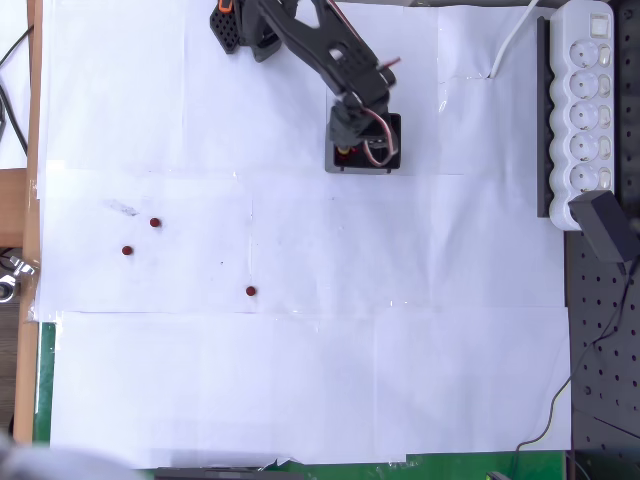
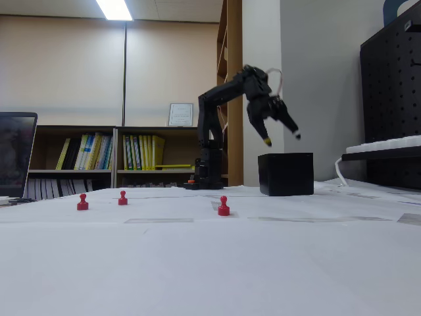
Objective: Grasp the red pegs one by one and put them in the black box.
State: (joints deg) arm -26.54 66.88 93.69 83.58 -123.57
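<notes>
Standing on the white paper sheets (image 1: 300, 380) at the left of the overhead view are three red pegs: one at the far left (image 1: 127, 251), one just up and right of it (image 1: 155, 222), and a third further right and lower (image 1: 250, 291). In the fixed view they are showing as small upright pawn shapes, (image 2: 82, 203), (image 2: 122, 197) and (image 2: 223, 206), each standing on its base well apart from its neighbours, which is probably leaving the claw room to close on one without knocking another.

Moving right, the black arm (image 1: 310, 40) is reaching from its base at the top of the overhead view out over the black box (image 1: 393, 165), which is sitting on the paper right of centre. A reddish spot is showing inside the box near its left wall, perhaps a peg already dropped, though it is too small to be sure. In the fixed view the box (image 2: 285, 174) is sitting right of the arm's base, with the gripper (image 2: 281, 137) hanging above its open top, fingers pointing down and spread apart, nothing between them. That pose suits a release over the box. By my judgement three pegs are waiting, and the next reach is going to be leftward.

Farther right, a white power strip (image 1: 585, 100) is lying along the paper's edge, clear of the work.
</notes>
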